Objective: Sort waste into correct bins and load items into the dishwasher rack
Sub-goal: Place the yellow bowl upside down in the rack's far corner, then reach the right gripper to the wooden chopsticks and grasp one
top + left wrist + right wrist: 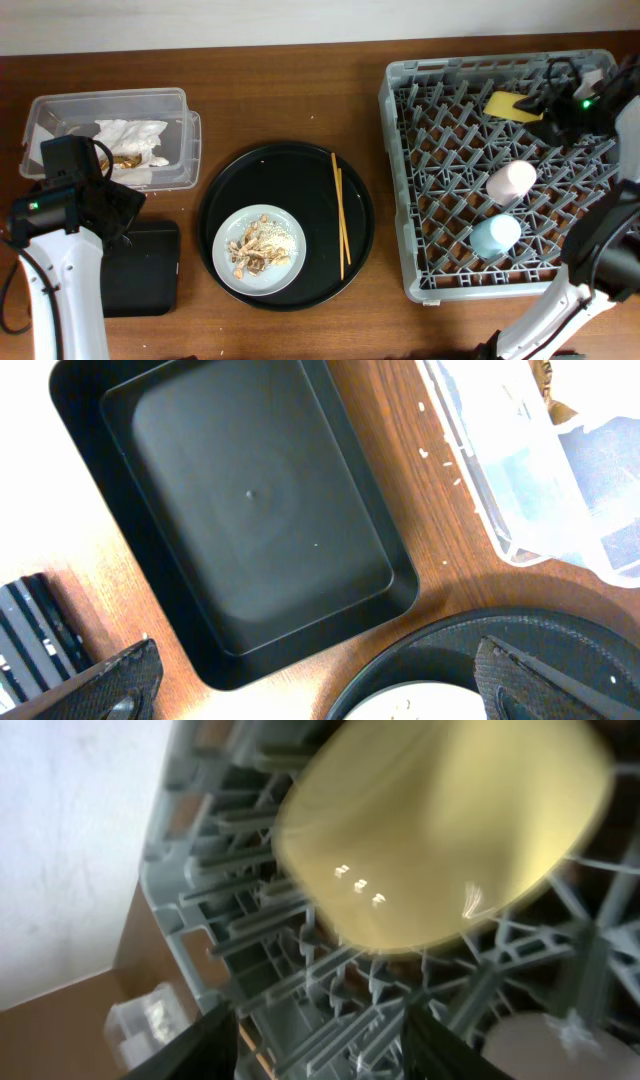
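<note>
The dishwasher rack [590,265] holds the yellow bowl [512,105] at the back, the pink cup [510,180] and the light-blue cup [495,236]. My right gripper [548,108] is open just beside the bowl. In the right wrist view the blurred bowl [440,830] lies on the pegs ahead of my open fingers [325,1045]. The plate [222,268] carries food scraps [256,250]; chopsticks [340,212] lie beside it. Napkins [130,140] lie in the clear box [60,105]. My left gripper [320,695] is open and empty, above the black rectangular tray [250,510].
Plate and chopsticks sit on a large round black tray [300,165] in the middle; its rim shows in the left wrist view [540,640]. The clear box [540,470] stands just behind the rectangular tray [150,270]. Bare wooden table lies between them.
</note>
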### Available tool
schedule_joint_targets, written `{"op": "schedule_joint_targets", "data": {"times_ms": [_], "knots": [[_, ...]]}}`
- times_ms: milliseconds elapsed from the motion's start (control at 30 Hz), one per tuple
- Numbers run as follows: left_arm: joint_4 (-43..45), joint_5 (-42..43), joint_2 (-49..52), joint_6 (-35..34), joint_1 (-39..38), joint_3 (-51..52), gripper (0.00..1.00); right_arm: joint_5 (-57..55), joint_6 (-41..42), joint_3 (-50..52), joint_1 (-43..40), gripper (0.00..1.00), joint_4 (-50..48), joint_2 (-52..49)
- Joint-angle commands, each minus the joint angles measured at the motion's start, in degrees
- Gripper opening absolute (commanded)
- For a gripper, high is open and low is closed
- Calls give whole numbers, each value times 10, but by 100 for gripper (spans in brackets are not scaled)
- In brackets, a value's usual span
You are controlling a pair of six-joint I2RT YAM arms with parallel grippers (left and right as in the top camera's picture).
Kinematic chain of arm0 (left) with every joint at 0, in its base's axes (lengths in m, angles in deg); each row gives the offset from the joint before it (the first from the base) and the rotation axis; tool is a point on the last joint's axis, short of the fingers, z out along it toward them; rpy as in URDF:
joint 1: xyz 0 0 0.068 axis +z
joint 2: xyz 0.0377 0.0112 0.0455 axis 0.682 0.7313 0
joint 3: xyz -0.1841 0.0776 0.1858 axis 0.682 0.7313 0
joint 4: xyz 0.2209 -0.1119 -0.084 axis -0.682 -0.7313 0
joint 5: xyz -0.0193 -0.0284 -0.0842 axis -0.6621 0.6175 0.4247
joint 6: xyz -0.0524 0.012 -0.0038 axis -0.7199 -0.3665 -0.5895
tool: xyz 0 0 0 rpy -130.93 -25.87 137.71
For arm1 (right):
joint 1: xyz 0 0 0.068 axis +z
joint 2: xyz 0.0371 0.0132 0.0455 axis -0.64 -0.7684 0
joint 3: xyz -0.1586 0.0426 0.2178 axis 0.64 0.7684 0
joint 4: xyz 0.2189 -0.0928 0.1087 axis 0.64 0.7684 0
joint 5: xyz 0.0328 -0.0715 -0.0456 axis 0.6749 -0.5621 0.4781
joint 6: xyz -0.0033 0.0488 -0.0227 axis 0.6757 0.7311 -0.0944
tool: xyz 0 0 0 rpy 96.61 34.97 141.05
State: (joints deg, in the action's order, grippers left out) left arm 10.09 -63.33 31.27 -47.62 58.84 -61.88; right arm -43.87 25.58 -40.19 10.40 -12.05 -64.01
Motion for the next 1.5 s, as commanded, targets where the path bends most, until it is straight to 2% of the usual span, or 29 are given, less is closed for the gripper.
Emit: {"op": "schedule_joint_targets", "data": {"times_ms": [0,100,133,167,233,300,433,533,633,733,867,900,933,967,1000,1033,1067,1133,1233,1300,1333,1400,1433,1467], "knots": [[0,-4,-3,7,2,-2,99,-77,-13,-67,-2,53,37,97],[0,-4,-3,7,2,-2,99,-100,-13,-68,9,49,6,135],[0,-4,-3,7,2,-2,99,-160,-13,-67,27,38,-18,128],[0,-4,-3,7,2,-2,99,-226,-13,-67,52,23,-45,109],[0,-4,-3,7,2,-2,99,-297,-13,-67,89,15,-83,72],[0,-4,-3,7,2,-2,99,-375,-23,-67,124,14,-137,17],[0,-4,-3,7,2,-2,99,-384,-42,-67,140,15,-155,-49],[0,-4,-3,7,2,-2,99,-436,-42,-67,139,15,-116,-54],[0,-4,-3,7,2,-2,99,-437,-54,-67,139,14,-50,-54],[0,-4,-3,7,2,-2,99,-436,-52,-68,139,6,-3,-27],[0,-4,-3,7,2,-2,99,-419,-52,-68,142,4,51,88],[0,-4,-3,7,2,-2,99,-352,-59,-68,149,5,69,146],[0,-4,-3,7,2,-2,99,-256,-119,-68,157,10,84,184],[0,-4,-3,7,2,-2,99,-116,-210,-68,171,27,113,230],[0,-4,-3,7,2,-2,99,-46,-231,-68,189,70,137,263],[0,-4,-3,7,2,-2,99,-61,-231,-68,235,97,159,297],[0,-4,-3,7,2,-2,99,-181,-184,-68,301,99,195,310],[0,-4,-3,7,2,-2,99,-290,-102,-67,378,99,236,303],[0,-4,-3,7,2,-2,99,-256,-98,-66,503,99,247,266],[0,-4,-3,7,2,-2,99,-266,-89,-66,557,99,231,227],[0,-4,-3,7,2,-2,99,-318,-35,-66,582,99,226,195],[0,-4,-3,7,2,-2,99,-395,27,-66,608,88,225,136],[0,-4,-3,7,2,-2,99,-395,35,-66,615,81,217,99],[0,-4,-3,7,2,-2,99,-386,43,-66,617,69,209,59]]}}
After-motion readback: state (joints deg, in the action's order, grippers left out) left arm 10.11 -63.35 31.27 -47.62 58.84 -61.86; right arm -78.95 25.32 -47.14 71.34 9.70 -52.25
